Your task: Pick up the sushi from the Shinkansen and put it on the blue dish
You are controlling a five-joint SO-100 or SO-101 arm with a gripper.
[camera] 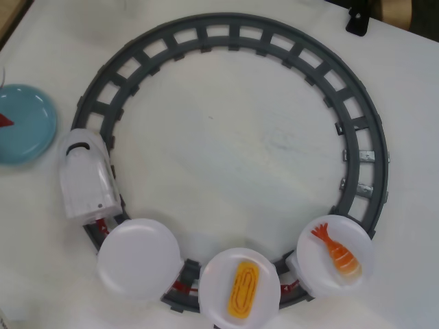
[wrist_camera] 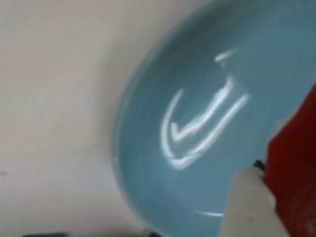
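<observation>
1. White table (camera: pixel 226 157) carries a dark grey circular track (camera: pixel 288 41) in the overhead view; a black bracket (camera: pixel 358 20) sits at the top edge.
2. We see no arm in the overhead view. The wrist view looks down at close range, tilted, onto the blue dish (wrist_camera: pixel 197 74).
3. We can't tell how the jaws stand: no clear fingers show in either view.
4. Sushi (wrist_camera: pixel 294 163) fills the lower right of the wrist view, blurred: red slab with white rice at its left, over the dish's edge region. We can't tell if it's touching the dish or being held.
5. Overhead, only a red pointed tip shows at the left frame edge, over the dish (camera: pixel 31 130), pointing right. Long axis unclear, mostly out of frame.
6. Shinkansen (camera: pixel 86 178) sits on the track at left, just beside the dish, nose up-frame.
7. Trailing white plates: first plate (camera: pixel 137 257) has nothing on it, second holds the yellow egg piece (camera: pixel 243 291), third holds the orange shrimp piece (camera: pixel 336 253).
</observation>
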